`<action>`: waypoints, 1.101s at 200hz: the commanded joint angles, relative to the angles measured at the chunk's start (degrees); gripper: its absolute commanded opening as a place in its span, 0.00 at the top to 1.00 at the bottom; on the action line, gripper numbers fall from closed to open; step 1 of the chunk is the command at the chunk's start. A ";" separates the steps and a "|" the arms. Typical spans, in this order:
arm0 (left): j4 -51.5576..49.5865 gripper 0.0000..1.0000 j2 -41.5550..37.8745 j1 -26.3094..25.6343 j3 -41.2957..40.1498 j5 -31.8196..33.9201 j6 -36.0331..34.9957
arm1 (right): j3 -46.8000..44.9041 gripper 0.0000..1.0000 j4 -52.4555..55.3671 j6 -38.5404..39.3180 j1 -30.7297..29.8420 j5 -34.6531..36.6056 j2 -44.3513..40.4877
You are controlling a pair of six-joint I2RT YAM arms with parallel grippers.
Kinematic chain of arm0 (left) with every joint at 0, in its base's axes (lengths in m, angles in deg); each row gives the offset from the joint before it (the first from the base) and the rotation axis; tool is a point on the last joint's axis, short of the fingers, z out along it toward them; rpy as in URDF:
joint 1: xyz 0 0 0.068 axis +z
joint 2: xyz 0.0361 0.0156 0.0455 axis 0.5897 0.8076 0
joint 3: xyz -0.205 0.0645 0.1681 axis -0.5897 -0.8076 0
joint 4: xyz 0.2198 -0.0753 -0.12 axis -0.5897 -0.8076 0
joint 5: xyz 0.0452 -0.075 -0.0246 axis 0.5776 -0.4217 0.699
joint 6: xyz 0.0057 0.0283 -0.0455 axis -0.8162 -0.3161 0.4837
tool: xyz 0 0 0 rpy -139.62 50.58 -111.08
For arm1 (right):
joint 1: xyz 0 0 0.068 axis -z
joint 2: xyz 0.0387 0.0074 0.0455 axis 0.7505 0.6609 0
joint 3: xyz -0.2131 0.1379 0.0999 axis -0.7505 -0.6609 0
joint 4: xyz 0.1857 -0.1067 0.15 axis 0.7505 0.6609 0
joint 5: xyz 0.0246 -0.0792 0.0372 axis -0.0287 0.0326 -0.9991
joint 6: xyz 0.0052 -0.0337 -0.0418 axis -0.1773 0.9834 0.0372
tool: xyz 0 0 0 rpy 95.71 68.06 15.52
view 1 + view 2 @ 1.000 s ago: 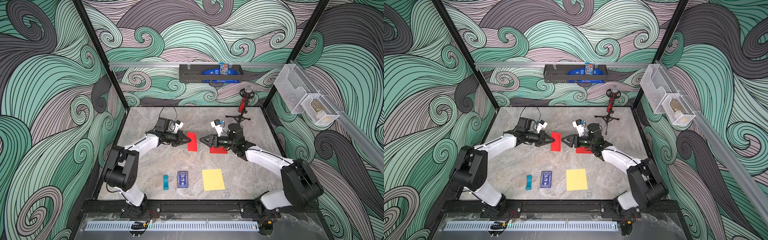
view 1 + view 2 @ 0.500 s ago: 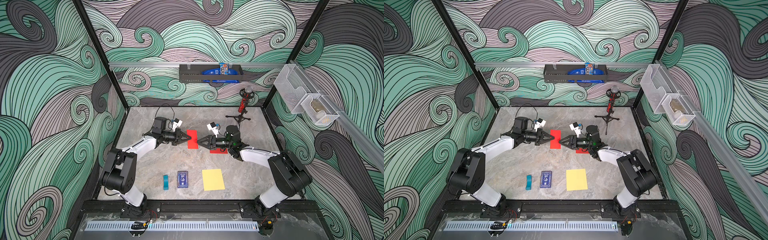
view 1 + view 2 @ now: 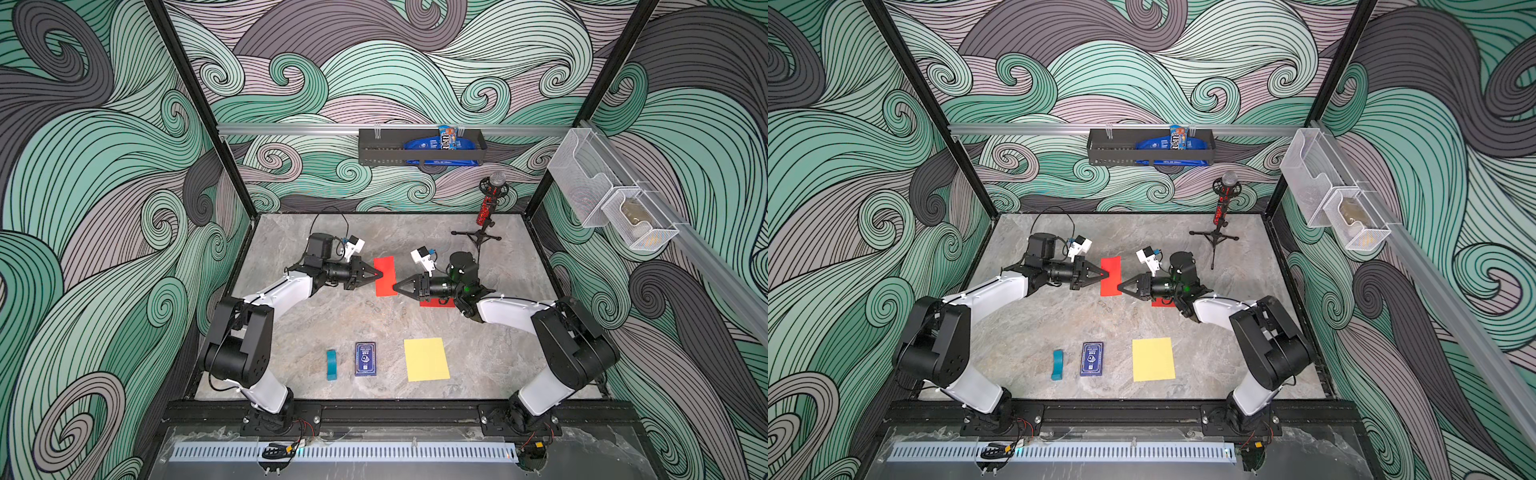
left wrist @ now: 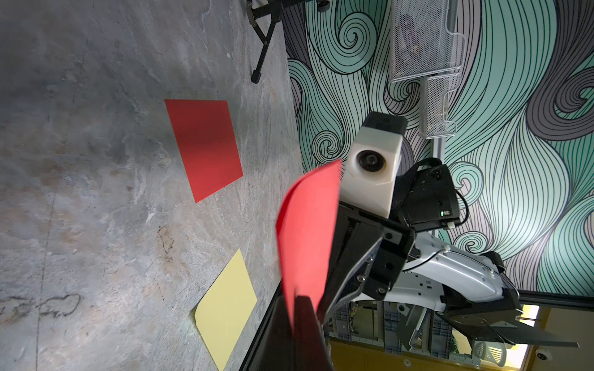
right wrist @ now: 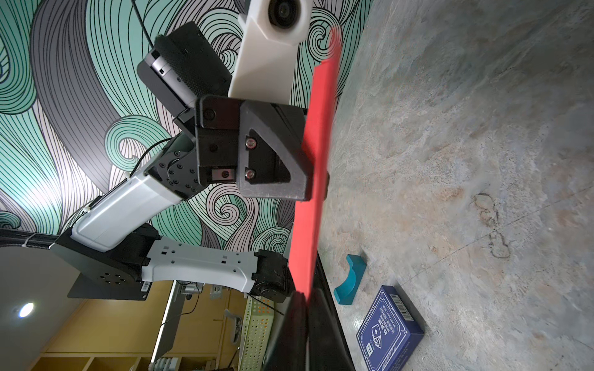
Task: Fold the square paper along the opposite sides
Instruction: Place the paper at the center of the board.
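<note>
A red paper (image 3: pixel 385 276) (image 3: pixel 1111 276) hangs above the table's middle, held from both sides. My left gripper (image 3: pixel 379 274) (image 3: pixel 1106 274) is shut on its left edge. From the other side my right gripper (image 3: pixel 395 286) (image 3: pixel 1120 286) is shut on the right edge near the lower corner. In the left wrist view the red paper (image 4: pixel 305 231) curves up out of the shut left gripper (image 4: pixel 294 308). The right wrist view shows the red paper (image 5: pixel 316 160) edge-on, rising from the shut right gripper (image 5: pixel 305 298).
A second red paper (image 3: pixel 436 302) (image 4: pixel 204 147) lies flat under my right arm. Near the front lie a yellow paper (image 3: pixel 426 359), a blue card box (image 3: pixel 365 359) and a teal piece (image 3: pixel 331 365). A microphone on a tripod (image 3: pixel 484 216) stands at the back right.
My right gripper, open a second ago, has closed on the red paper's right edge. The left gripper has kept its hold on the paper.
</note>
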 commanded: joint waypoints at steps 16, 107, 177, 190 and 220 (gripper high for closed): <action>0.93 1.00 -1.35 0.53 -0.20 -0.63 -0.71 | 0.73 1.00 -0.53 1.08 -0.24 -0.34 0.77; -18.00 0.45 -6.80 3.25 2.08 19.92 -14.41 | 21.01 1.00 17.19 17.52 4.48 5.16 20.17; -12.45 0.45 -9.83 3.12 -5.61 24.51 -12.06 | 41.08 0.98 25.31 16.93 3.15 8.83 38.42; -11.57 0.45 -9.62 2.99 -6.37 24.69 -11.96 | 42.82 0.95 26.76 17.06 2.39 9.15 39.84; -10.62 0.46 -8.60 2.72 -7.04 24.45 -12.01 | 45.39 0.90 30.17 17.46 1.55 9.93 41.82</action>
